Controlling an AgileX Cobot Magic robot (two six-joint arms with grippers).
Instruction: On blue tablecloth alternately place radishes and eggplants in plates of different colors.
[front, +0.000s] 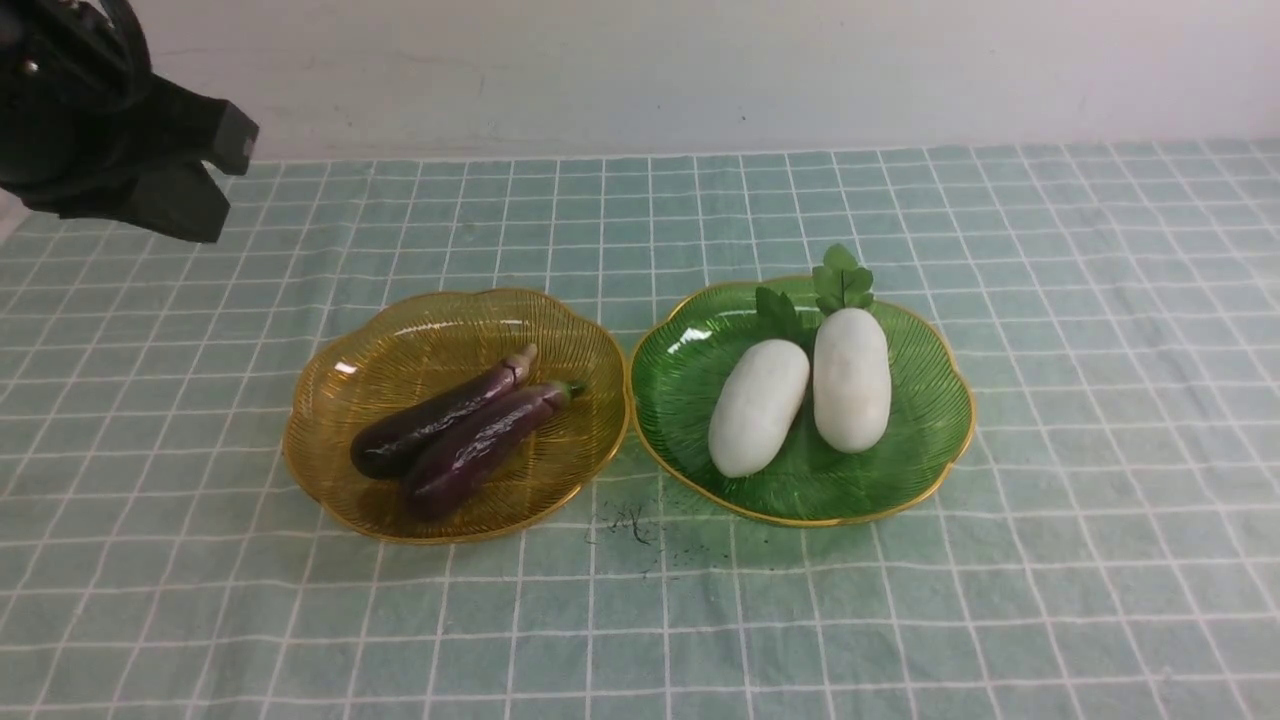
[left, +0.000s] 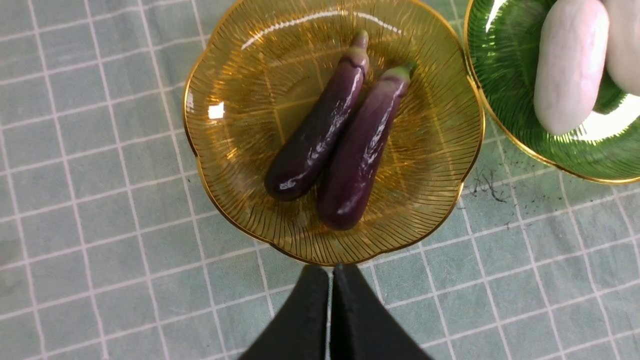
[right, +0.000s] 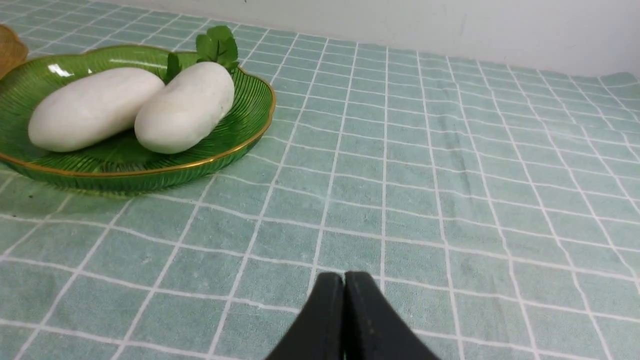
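— Two plates, both loaded. From the front camera I have the amber plate (front: 330, 400) at about 9 o'clock of centre and the green plate (front: 930, 420) at about 3 o'clock, rims almost touching, both on the blue tablecloth (front: 1100, 560).

— What's in them?

— Both eggplants (front: 460, 425) lie side by side in the amber plate, stems pointing toward 2 o'clock. Both radishes (front: 800, 395) lie in the green one, leafy tops toward 12 o'clock; the right radish's leaves stick out past the far rim.

— And my grippers?

— On my left wrist camera the left gripper (left: 331, 272) has its fingers pressed together with nothing between them, hanging just off the near rim of the amber plate. In that view the green plate and the radishes are cut off at the frame edge. The right gripper (right: 344, 280) is also pinched closed and empty, over bare cloth well apart from the green plate.

— Anything unclear?

— From the front I only see a dark part of the left arm (front: 120, 140) at 10 o'clock, its fingertips included; the right arm is out of frame. There are small dark specks (front: 625, 525) on the cloth between the plates at 6 o'clock; I can't tell what they are.
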